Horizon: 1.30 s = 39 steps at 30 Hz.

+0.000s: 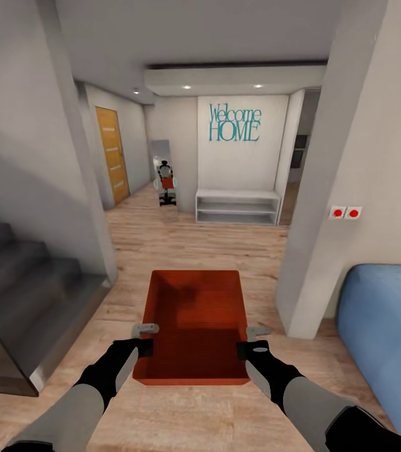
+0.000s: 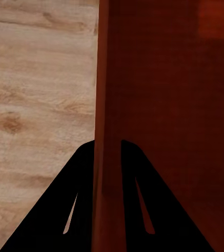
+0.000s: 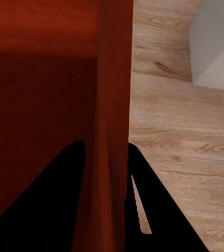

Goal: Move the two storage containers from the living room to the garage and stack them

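The orange-red storage container (image 1: 194, 326) hangs at lower centre of the frame over the wood floor (image 1: 200, 245), left gripper (image 1: 141, 342) and right gripper (image 1: 250, 344) each pinching a thin side wall; likely light but flexing; grip walls evenly.

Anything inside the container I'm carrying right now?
The storage container looks empty: the head view shows only its bare ribbed orange-red bottom and inner walls. Both sets of jaws are clamped over its side walls. The wood floor around it is bare.
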Motion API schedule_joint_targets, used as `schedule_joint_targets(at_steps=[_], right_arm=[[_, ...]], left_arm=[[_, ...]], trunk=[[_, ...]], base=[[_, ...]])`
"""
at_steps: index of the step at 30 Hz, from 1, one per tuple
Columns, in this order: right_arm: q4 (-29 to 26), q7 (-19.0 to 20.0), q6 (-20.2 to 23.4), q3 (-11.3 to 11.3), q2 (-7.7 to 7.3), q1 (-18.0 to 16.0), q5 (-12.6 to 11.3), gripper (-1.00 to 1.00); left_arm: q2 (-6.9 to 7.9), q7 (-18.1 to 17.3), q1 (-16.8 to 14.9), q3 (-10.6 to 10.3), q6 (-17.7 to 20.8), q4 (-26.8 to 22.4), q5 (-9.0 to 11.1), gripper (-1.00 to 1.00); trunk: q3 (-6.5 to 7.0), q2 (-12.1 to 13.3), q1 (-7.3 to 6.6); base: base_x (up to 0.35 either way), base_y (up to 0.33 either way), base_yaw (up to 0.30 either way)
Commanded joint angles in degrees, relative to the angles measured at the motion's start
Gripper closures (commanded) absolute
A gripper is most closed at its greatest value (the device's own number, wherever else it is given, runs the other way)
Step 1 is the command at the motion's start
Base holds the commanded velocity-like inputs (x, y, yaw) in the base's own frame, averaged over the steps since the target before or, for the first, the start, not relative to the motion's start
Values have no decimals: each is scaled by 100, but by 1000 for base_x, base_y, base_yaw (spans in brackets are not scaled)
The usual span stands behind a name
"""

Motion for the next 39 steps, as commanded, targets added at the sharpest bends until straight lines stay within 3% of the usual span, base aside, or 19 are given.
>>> schedule_joint_targets(at_steps=[1,39], right_arm=[[5,-114,36,-48,-2,-1,-23,100],[5,-176,36,-48,-2,-1,-23,100]], left_arm=[[0,85,-7,137,50,-56,-163,100],[0,85,-7,125,48,-49,-163,100]], trunk=[[-13,-13,7],[-13,-13,7]], base=[[323,0,0],[323,0,0]])
